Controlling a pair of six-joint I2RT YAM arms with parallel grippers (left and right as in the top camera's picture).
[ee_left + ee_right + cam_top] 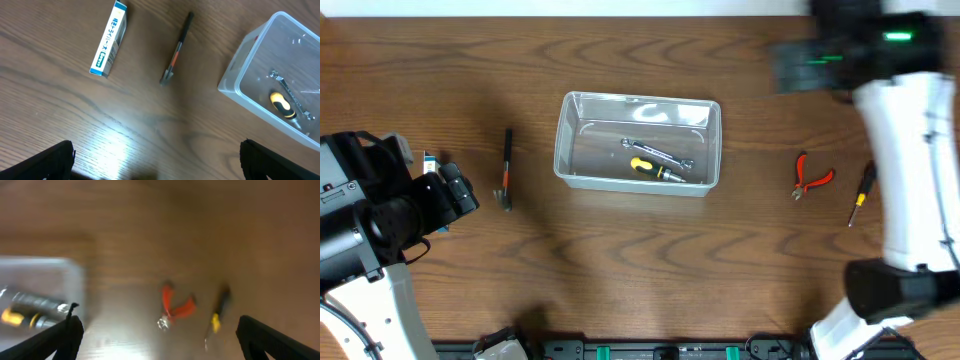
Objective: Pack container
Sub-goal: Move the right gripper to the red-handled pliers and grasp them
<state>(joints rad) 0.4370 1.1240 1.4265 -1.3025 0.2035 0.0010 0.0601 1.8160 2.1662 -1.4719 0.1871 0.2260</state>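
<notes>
Looking down the middle of the table (640, 290), I find the container (562, 150) sitting square on the wood, roughly midway between my two arms. It is clear, thin-walled plastic with rounded corners and a rolled rim. I judge it to be light, fairly stiff at the rim, springy in the walls and slick to my pads. If I had to shift it, I would pinch a short wall just under the rim, where the lip gives a ledge. I would also keep it level, since its load could slide.

A silver wrench (658, 153) and a yellow-and-black screwdriver (655, 170) lie on its floor, close together.

To its left, a slim dark-handled tool (176, 50) lies apart from the wall. Further out is a small blue-white box (109, 39).

To its right, red-handled pliers (812, 178) and a small black-and-yellow screwdriver (860, 195) lie near each other, well apart from the bin.

My left gripper (157, 165) hangs over bare wood with its fingers (50, 162) spread wide and nothing between them. My right gripper (157, 340), in a blurred view, is likewise spread and empty over the far side of the table.
</notes>
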